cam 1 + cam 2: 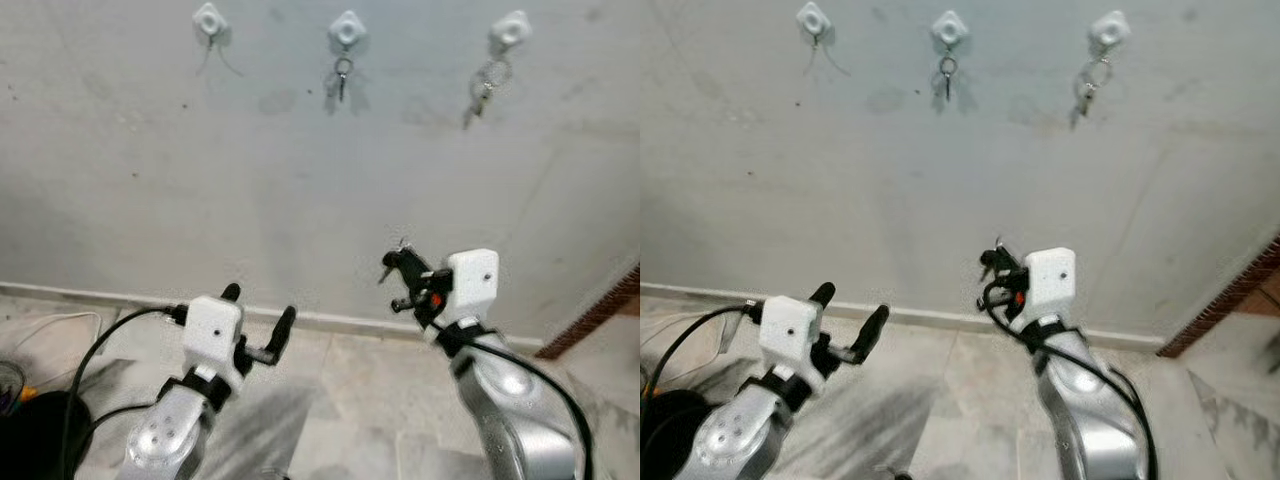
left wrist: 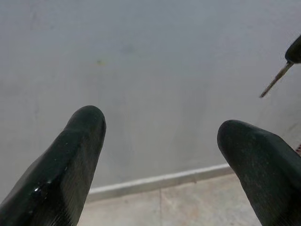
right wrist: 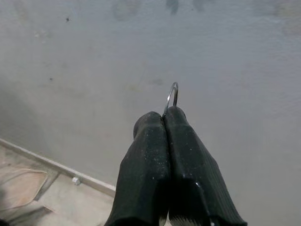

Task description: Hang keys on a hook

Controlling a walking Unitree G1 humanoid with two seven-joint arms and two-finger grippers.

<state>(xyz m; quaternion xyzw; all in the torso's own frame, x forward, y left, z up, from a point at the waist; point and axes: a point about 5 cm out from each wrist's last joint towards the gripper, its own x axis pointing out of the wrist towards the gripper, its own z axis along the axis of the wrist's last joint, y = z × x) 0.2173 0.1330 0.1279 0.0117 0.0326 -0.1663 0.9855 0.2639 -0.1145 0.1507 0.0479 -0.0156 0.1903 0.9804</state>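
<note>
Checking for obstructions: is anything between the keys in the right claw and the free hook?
Nothing visible. The right claw holds the keys low before the bare wall; the empty left hook sits high up, with open wall between.

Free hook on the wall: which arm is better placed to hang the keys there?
Right. The right gripper is shut on the key ring; the left gripper is open, holding nothing. The free hook sits far left, high above both.

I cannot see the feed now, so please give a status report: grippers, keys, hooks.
Right gripper shut on key ring, low before the wall. Left gripper open, empty. Left hook free; middle hook and right hook hold keys. Nothing in the way.
</note>
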